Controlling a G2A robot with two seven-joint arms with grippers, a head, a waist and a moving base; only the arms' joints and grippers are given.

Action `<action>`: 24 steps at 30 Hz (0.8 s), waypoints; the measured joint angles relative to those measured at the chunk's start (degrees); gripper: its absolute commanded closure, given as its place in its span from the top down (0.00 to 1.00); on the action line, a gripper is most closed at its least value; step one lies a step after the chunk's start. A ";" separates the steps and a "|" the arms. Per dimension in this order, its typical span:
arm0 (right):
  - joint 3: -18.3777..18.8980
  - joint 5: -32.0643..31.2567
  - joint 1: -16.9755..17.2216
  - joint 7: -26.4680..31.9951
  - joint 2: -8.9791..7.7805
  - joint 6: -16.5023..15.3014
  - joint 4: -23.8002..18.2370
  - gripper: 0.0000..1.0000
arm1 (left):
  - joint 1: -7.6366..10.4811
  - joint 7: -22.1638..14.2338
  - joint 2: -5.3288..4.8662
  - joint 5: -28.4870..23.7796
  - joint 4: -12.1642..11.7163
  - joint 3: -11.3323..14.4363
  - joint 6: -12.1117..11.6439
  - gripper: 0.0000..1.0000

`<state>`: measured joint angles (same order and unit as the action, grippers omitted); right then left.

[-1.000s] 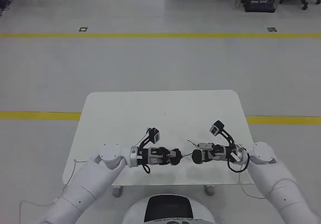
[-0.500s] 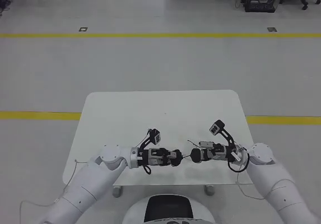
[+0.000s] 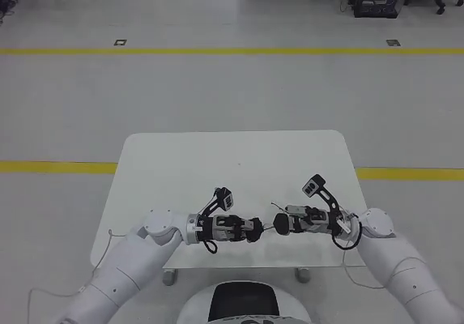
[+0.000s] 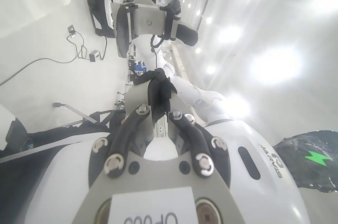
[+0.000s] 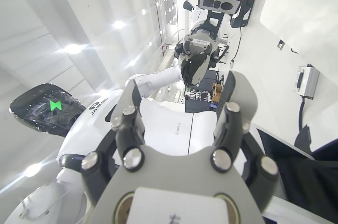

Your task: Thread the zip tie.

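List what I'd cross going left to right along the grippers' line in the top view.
In order: left wrist camera → left gripper, shut → thin zip tie → right gripper, open → right wrist camera.

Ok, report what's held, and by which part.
Left pincer grips the zip tie near one end, exact spot hidden; right pincer is open, empty.

the right pincer (image 3: pixel 277 223) has edged along the zip tie (image 3: pixel 267 228) toward the left pincer (image 3: pixel 257 228).
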<state>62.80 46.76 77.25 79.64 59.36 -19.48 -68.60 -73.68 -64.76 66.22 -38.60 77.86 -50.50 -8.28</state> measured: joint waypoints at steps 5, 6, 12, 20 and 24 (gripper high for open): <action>-1.02 0.15 -0.69 0.00 -0.66 0.00 0.28 0.38 | 0.27 0.20 -0.09 -0.22 -0.40 0.28 -0.05 0.00; -1.18 0.26 -0.75 0.00 -0.81 0.00 0.29 0.38 | 0.33 0.20 -0.12 -0.24 -0.46 0.37 -0.01 0.00; -1.93 0.68 -0.91 0.00 -1.41 0.00 0.18 0.32 | 0.61 0.53 -0.14 -0.65 -0.85 0.90 -0.21 0.00; -2.35 0.28 -0.89 0.00 -2.05 0.00 -0.48 0.15 | 0.94 0.80 -0.27 -0.84 -1.13 1.36 -0.30 0.00; -2.45 0.40 -0.81 0.00 -2.22 0.00 -0.64 0.11 | 0.95 0.95 -0.39 -1.01 -1.15 1.42 -0.39 0.00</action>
<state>60.34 47.16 76.44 79.64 57.13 -19.48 -69.23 -72.72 -63.80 65.83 -39.62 76.71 -49.08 -8.67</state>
